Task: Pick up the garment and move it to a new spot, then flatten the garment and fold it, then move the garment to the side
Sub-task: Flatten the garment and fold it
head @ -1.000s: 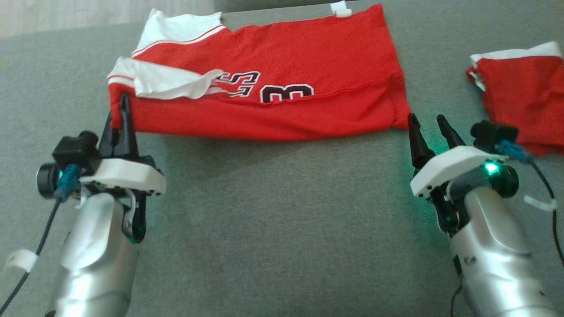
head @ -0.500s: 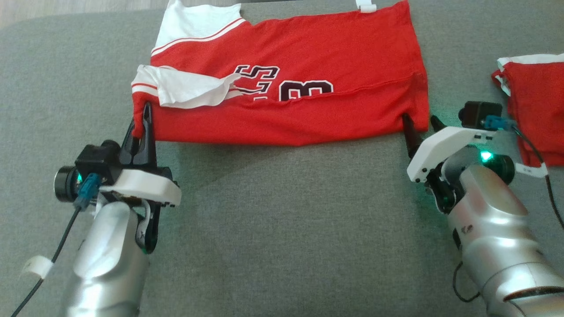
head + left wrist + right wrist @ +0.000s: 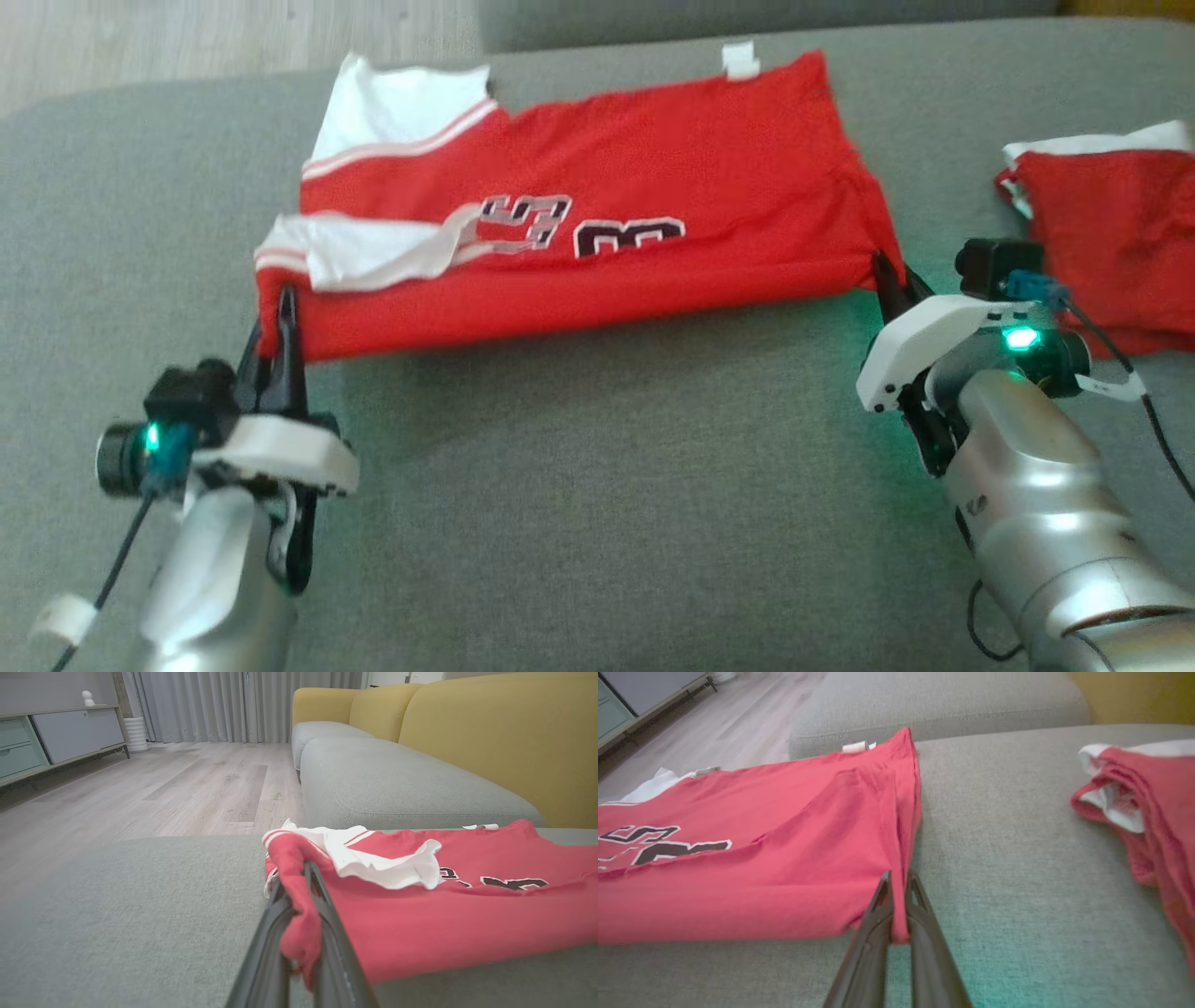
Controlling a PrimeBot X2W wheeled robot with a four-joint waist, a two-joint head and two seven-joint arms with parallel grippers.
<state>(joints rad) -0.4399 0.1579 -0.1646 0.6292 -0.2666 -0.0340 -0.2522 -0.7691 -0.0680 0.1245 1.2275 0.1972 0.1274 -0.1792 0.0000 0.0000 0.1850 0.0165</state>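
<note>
Two near corners of our half-folded red jersey [image 3: 653,168], spread on the sofa seat [image 3: 597,485], look pinched in the head view. Left wrist view: the left gripper [image 3: 295,877] clamps one corner. Right wrist view: the right gripper [image 3: 899,875] clamps the other; we judge more folding and the move aside remain.

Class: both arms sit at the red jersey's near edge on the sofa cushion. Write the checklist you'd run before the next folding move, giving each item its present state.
1. Left fingers shut on the jersey at its near-left corner: ok.
2. Right fingers shut on its near-right corner: ok.
3. Jersey lying smooth: not ok; a white sleeve flap lies crumpled on top.
4. Second red garment apart from the jersey: ok.
5. All cloth layers caught in each grip: cannot tell.
</note>
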